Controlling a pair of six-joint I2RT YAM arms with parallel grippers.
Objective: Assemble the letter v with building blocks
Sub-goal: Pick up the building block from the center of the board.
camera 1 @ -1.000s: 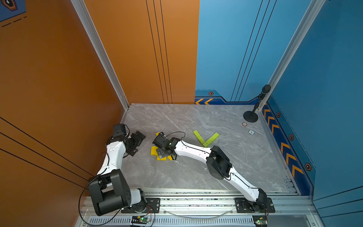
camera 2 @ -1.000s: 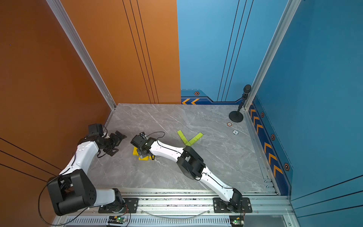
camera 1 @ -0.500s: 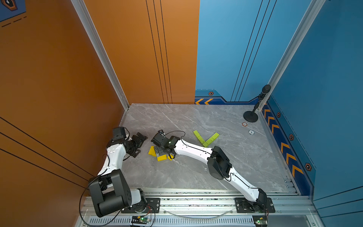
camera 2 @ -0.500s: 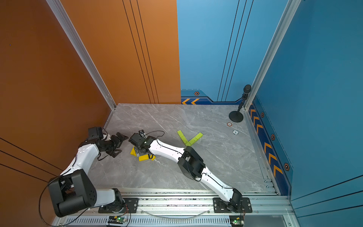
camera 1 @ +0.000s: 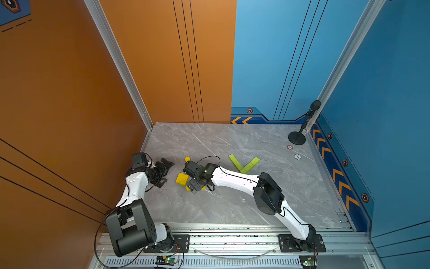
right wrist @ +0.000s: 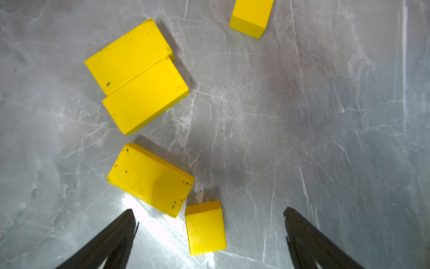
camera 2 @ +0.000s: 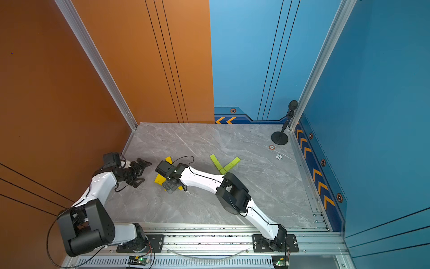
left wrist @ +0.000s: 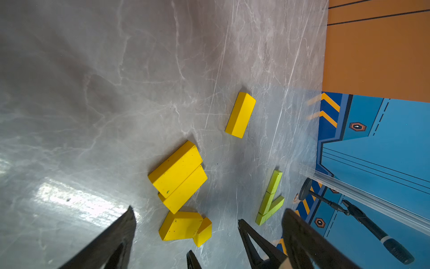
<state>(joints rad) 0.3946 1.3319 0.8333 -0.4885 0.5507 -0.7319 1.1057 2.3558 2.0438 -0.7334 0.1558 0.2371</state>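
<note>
Several lime-green building blocks (camera 1: 243,164) lie in a V at mid table, seen in both top views (camera 2: 224,164) and the left wrist view (left wrist: 270,200). Yellow building blocks lie left of it: two bricks side by side (right wrist: 137,74), a brick (right wrist: 150,179), a small block (right wrist: 206,229) and a lone brick (left wrist: 240,115). My right gripper (right wrist: 208,210) hangs open over the yellow group (camera 1: 182,178), the small block between its jaws, untouched. My left gripper (camera 1: 168,172) is open and empty, left of the yellow blocks, pointing at them.
A black microphone stand (camera 1: 297,138) occupies the far right corner, with two small round markers (camera 1: 289,147) on the table near it. Orange and blue walls close in the table (camera 1: 209,139) on three sides. The aluminium rail (camera 1: 232,240) runs along the near edge.
My right gripper has turned and shifted a little over the yellow blocks, uncovering more of them. My left gripper has drifted slightly toward the near side. Both stay open.
</note>
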